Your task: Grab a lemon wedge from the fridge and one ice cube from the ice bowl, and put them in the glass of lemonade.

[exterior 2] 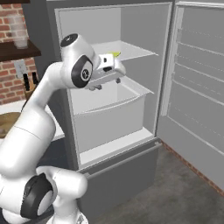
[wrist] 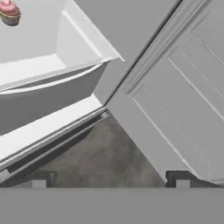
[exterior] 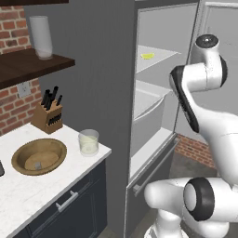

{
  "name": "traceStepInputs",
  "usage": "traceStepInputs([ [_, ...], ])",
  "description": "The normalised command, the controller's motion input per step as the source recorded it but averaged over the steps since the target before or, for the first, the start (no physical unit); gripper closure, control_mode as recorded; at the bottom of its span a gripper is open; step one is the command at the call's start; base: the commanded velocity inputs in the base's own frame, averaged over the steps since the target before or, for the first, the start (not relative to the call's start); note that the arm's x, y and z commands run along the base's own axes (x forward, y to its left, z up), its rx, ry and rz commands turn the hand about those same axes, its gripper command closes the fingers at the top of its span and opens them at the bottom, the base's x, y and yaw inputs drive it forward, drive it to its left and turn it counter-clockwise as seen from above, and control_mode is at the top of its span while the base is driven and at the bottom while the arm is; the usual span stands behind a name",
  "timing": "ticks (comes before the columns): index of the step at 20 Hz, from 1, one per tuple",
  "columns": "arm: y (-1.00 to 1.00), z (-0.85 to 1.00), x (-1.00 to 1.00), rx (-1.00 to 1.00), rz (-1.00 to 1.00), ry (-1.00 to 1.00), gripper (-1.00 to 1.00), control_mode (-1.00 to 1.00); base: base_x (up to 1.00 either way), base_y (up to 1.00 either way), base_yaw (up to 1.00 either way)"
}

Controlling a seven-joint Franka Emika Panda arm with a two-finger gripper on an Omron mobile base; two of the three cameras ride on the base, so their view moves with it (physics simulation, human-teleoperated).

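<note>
The fridge stands open, with its door swung to the right. A tiny yellow-green lemon wedge lies on the upper shelf; in the right base view the lemon wedge peeks out just behind my hand. My gripper hangs in front of that shelf, over the white drawer, pointing down. In the hand view the gripper is open, its fingertips wide apart with nothing between them. On the counter sit the brown ice bowl holding an ice cube, and the glass of lemonade.
A pink-topped cupcake sits inside the white drawer. A knife block stands against the brick wall, and a frosted glass is on the dark wall shelf. Grey floor lies below the fridge.
</note>
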Motion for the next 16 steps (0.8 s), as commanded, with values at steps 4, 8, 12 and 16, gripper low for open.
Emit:
traceStepInputs([
  [4, 0.66, -0.14, -0.12, 0.44, 0.0, 0.0, -1.0, -1.0, 0.0, 0.0, 0.0],
  [8, 0.29, -0.07, -0.74, 0.35, -0.04, -0.15, -1.0, -1.0, 0.0, 0.0, 0.0],
  [12, 0.28, -0.02, -1.0, 0.1, -0.02, -0.24, -1.0, -1.0, 0.0, 0.0, 0.0],
  [16, 0.52, -0.02, -0.78, 0.01, 0.0, -0.15, -1.0, -1.0, 0.0, 0.0, 0.0],
])
